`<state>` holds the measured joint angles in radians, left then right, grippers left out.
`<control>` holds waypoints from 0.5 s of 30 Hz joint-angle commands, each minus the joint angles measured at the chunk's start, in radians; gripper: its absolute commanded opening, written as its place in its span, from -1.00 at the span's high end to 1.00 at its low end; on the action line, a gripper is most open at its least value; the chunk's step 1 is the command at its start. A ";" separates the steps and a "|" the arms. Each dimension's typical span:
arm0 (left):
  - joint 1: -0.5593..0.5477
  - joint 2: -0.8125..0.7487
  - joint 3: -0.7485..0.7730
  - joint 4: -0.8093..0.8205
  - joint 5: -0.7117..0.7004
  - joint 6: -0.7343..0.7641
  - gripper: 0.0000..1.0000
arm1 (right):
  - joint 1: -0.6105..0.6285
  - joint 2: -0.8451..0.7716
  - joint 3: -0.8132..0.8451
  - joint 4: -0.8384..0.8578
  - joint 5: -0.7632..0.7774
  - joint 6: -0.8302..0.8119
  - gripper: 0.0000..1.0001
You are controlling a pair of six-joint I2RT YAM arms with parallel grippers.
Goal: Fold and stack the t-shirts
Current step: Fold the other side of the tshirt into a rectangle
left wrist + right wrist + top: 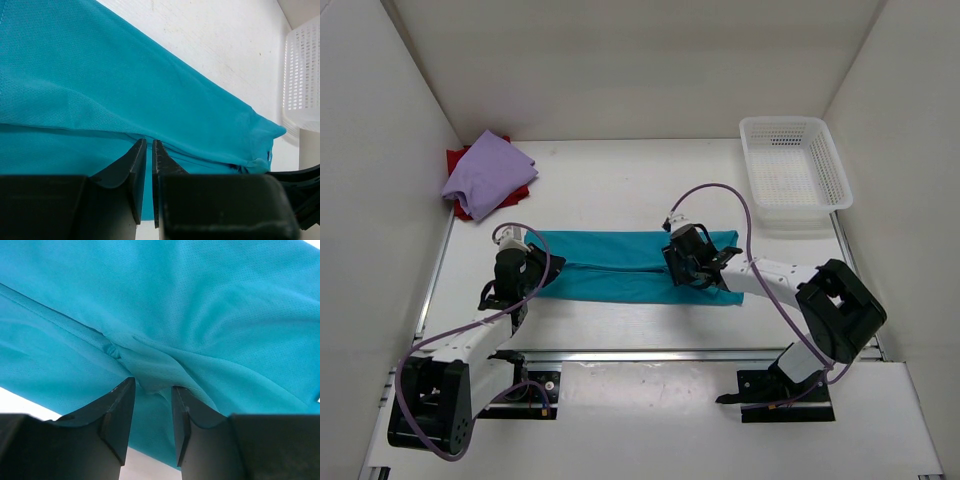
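Shirts number three: teal [620, 265], lavender [486, 174], red [460, 160]; one basket [794, 165].

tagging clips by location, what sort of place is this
Probably a lab test cell for robot trials, not a home: plain white enclosure walls boxing in a white tabletop, with a teal cloth t-shirt and a white plastic mesh basket as props.

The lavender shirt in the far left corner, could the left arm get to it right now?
Probably yes: the left pincer is shut but empty, above the teal shirt. The lavender shirt lies beyond it with bare table between, so the way should be free.
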<state>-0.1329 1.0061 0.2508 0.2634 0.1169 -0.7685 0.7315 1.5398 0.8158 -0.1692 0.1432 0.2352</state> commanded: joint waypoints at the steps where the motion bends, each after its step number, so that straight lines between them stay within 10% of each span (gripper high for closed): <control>1: -0.001 -0.006 -0.011 0.028 0.010 -0.005 0.58 | -0.012 0.025 0.034 0.060 -0.016 0.009 0.33; 15: 0.006 0.006 -0.018 0.036 0.010 -0.002 0.58 | 0.012 -0.029 0.026 0.093 -0.072 0.052 0.77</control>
<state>-0.1329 1.0183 0.2386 0.2726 0.1200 -0.7689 0.7250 1.5749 0.8215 -0.1192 0.0917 0.2615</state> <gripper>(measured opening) 0.212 0.151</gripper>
